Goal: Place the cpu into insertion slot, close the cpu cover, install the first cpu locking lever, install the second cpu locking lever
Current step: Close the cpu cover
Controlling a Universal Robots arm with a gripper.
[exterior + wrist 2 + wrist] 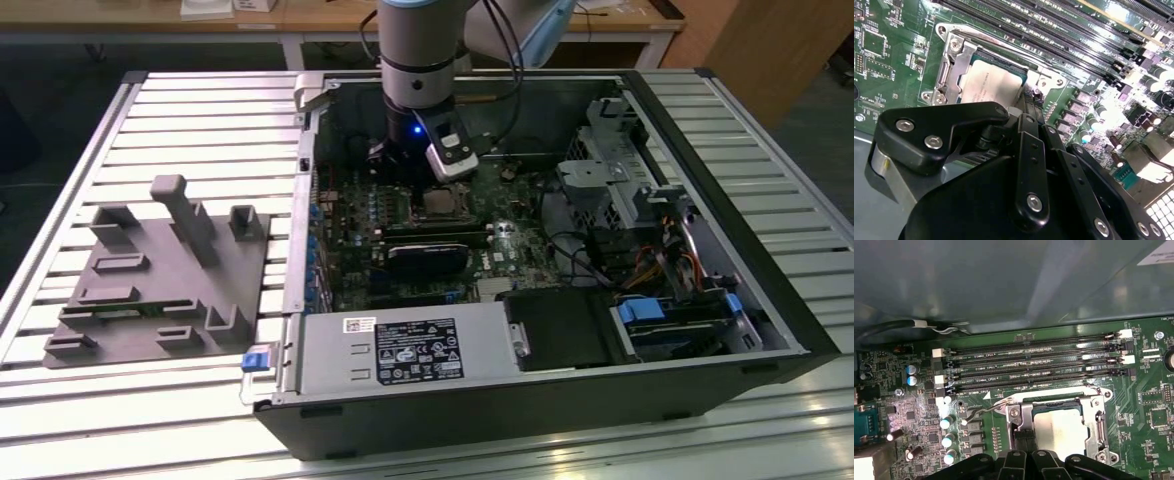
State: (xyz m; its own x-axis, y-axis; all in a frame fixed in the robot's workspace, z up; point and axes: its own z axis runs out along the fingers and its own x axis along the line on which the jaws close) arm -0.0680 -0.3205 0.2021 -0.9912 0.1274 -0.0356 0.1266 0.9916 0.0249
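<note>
Cpu: the small flat square chip with the pale silvery-tan metal face (1059, 427) already lies flat in its seat, so you can count step one as done.
Insertion slot: the square socket with the silver rim (438, 203) sits in the green circuit board (1149, 390), just beside the long black memory slots (1034, 365).
Cpu cover: the thin silver metal frame plate (1021, 417) looks folded down around the chip, whose face shows through its window. You can probably count this step as done too.
Locking levers: a thin bent wire lever (976, 412) juts out free beside the socket, so you should judge at least one lever as not yet latched.
Tool: the black tool (1024, 442) hangs right at the socket's edge. It is almost fully shut, and has hold of nothing.
Surroundings: the open black computer case (534, 410) rests on the slatted metal surface (200, 110).
</note>
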